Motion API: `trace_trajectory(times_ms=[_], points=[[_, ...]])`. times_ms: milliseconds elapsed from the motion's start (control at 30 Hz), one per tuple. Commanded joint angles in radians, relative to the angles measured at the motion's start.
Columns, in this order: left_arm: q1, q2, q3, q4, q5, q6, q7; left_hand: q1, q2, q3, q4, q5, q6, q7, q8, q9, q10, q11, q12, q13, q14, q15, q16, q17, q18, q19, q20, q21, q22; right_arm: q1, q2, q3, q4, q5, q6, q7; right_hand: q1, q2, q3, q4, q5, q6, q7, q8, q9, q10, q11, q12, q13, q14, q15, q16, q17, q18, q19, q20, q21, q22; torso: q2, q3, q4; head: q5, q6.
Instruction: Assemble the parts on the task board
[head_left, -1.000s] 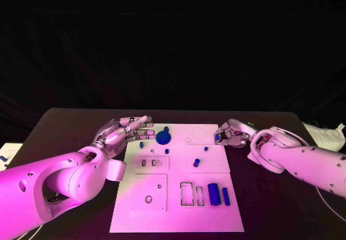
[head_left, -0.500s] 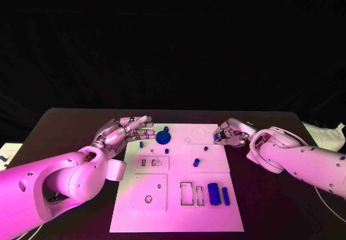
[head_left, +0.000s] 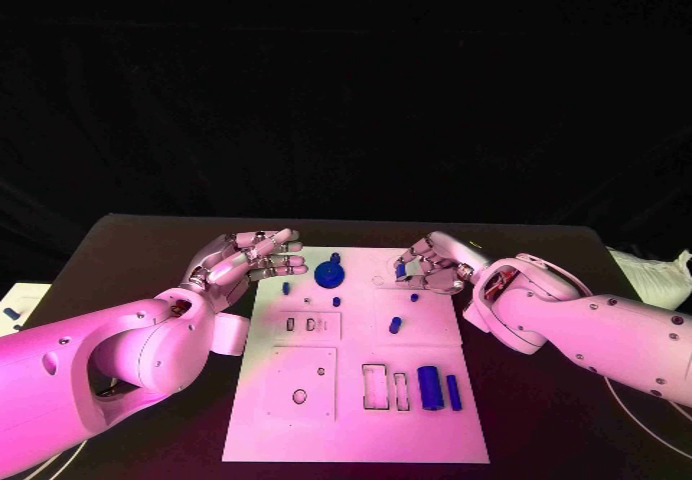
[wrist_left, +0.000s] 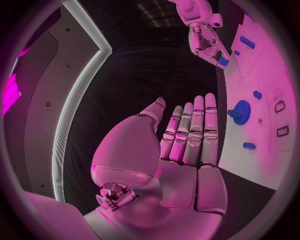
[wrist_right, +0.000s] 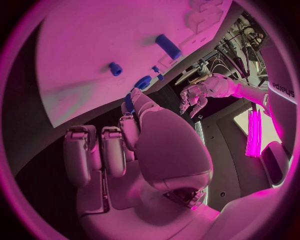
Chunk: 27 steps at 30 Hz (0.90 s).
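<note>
I see the white rectangular task board (head_left: 433, 345) lying in the middle of the black table (head_left: 130, 250), running from the frame's centre down toward the bottom. My robot's right hand (head_left: 433, 265) sits over the board's upper right corner, fingers curled in, pinching a small blue part (head_left: 401, 269) at its fingertips (the left wrist view shows the same blue piece (wrist_left: 223, 61) between those fingers). The left hand (head_left: 242, 262) hovers just left of the board's upper left corner, fingers apart and extended, holding nothing. Beside its fingertips a blue round gear-like part (head_left: 329, 274) stands on the board's upper left area. A larger blue cylinder (head_left: 428, 386) lies with a thinner blue peg (head_left: 453, 392) at the board's lower right, next to rectangular slots.
</note>
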Motion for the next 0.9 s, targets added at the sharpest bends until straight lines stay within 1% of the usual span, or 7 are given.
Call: trace_trajectory(times_ms=[33, 167, 267, 367, 467, 633, 900], points=[[0.001, 0.006, 0.001, -0.01, 0.001, 0.022, 0.004, -0.001, -0.001, 0.004, -0.001, 0.002, -0.004, 0.005, -0.006, -0.001, -0.007, 0.003, -0.002, -0.001, 0.003, 0.003, -0.005, 0.001, 0.002, -0.002, 0.006, -0.005, -0.001, 0.0, 0.032, -0.001, 0.017, -0.059, -0.049, -0.089, 0.016, 0.027, 0.005, 0.0, 0.004, 0.011, -0.02, 0.001, 0.009, 0.035, -0.039, -0.006, 0.005, 0.084, -0.006, 0.0, 0.169, -0.019, 0.017, -0.007, 0.002, 0.16, -0.009, -0.0045, 0.0061, 0.008, -0.006], [0.001, 0.011, 0.0, -0.018, 0.001, 0.026, -0.001, -0.001, -0.001, 0.005, -0.002, 0.002, -0.004, 0.005, -0.005, -0.001, -0.006, 0.003, -0.002, -0.001, 0.004, 0.003, -0.005, 0.002, 0.002, -0.002, 0.006, -0.005, -0.001, -0.002, 0.082, -0.006, 0.02, -0.095, -0.038, -0.123, 0.016, 0.027, 0.006, -0.001, 0.004, 0.01, -0.019, 0.0, 0.009, 0.035, -0.039, -0.006, 0.005, 0.083, -0.005, -0.001, 0.168, -0.02, 0.018, -0.007, 0.002, 0.161, -0.014, -0.0084, 0.0084, 0.024, -0.01], [0.001, 0.015, 0.0, -0.025, 0.001, 0.027, -0.001, -0.001, -0.001, 0.005, -0.002, 0.002, -0.004, 0.005, -0.005, -0.001, -0.006, 0.003, -0.002, -0.001, 0.004, 0.003, -0.005, 0.002, 0.002, -0.002, 0.006, -0.005, -0.001, -0.004, 0.127, -0.016, 0.017, -0.123, -0.024, -0.153, 0.007, 0.025, 0.007, 0.0, 0.007, 0.004, -0.016, -0.004, 0.008, 0.034, -0.037, -0.009, 0.005, 0.083, -0.004, -0.003, 0.166, -0.019, 0.016, -0.006, 0.001, 0.159, -0.018, -0.0113, 0.0114, 0.033, -0.018], [0.001, 0.018, 0.0, -0.033, 0.001, 0.025, 0.001, -0.001, -0.001, 0.005, -0.002, 0.002, -0.003, 0.004, -0.005, -0.001, -0.006, 0.003, -0.002, -0.001, 0.004, 0.003, -0.005, 0.002, 0.002, -0.002, 0.006, -0.005, -0.001, -0.011, 0.171, -0.027, 0.012, -0.157, -0.008, -0.19, 0.006, 0.025, 0.008, 0.0, 0.009, 0.003, -0.016, -0.005, 0.008, 0.034, -0.036, -0.009, 0.005, 0.083, -0.004, -0.003, 0.164, -0.019, 0.016, -0.006, 0.001, 0.159, -0.019, -0.0135, 0.0116, 0.041, -0.022], [0.001, 0.021, 0.0, -0.039, 0.001, 0.023, 0.002, -0.001, -0.001, 0.005, -0.002, 0.002, -0.003, 0.004, -0.005, -0.001, -0.006, 0.003, -0.002, -0.001, 0.004, 0.003, -0.005, 0.002, 0.002, -0.002, 0.006, -0.005, -0.001, -0.024, 0.2, -0.033, 0.01, -0.191, 0.008, -0.225, 0.004, 0.025, 0.013, -0.005, 0.02, 0.001, -0.015, -0.007, 0.009, 0.035, -0.036, -0.007, 0.007, 0.084, -0.003, 0.0, 0.169, -0.02, 0.019, -0.005, 0.002, 0.162, -0.02, -0.0156, 0.012, 0.048, -0.028], [0.001, 0.025, 0.0, -0.046, 0.002, 0.022, 0.003, -0.001, -0.001, 0.005, -0.002, 0.002, -0.003, 0.004, -0.005, -0.001, -0.006, 0.003, -0.002, -0.001, 0.004, 0.003, -0.005, 0.002, 0.002, -0.002, 0.006, -0.005, -0.001, -0.043, 0.241, -0.04, 0.008, -0.238, 0.038, -0.271, 0.0, 0.022, 0.018, -0.01, 0.033, 0.001, -0.014, -0.008, 0.01, 0.035, -0.035, -0.006, 0.008, 0.084, -0.002, 0.0, 0.17, -0.02, 0.019, -0.004, 0.002, 0.162, -0.019, -0.0148, 0.0104, 0.055, -0.033], [0.001, 0.029, 0.0, -0.052, 0.004, 0.027, -0.002, -0.001, -0.001, 0.006, -0.004, 0.002, -0.003, 0.004, -0.005, -0.001, -0.005, 0.002, -0.001, -0.001, 0.004, 0.003, -0.006, 0.002, 0.003, -0.002, 0.006, -0.005, -0.001, -0.056, 0.269, -0.045, 0.012, -0.273, 0.082, -0.291, -0.015, 0.013, 0.017, -0.01, 0.033, -0.001, -0.012, -0.011, 0.011, 0.033, -0.033, -0.01, 0.007, 0.084, -0.001, -0.001, 0.168, -0.02, 0.019, -0.003, 0.002, 0.162, -0.019, -0.0128, 0.0106, 0.06, -0.034]])
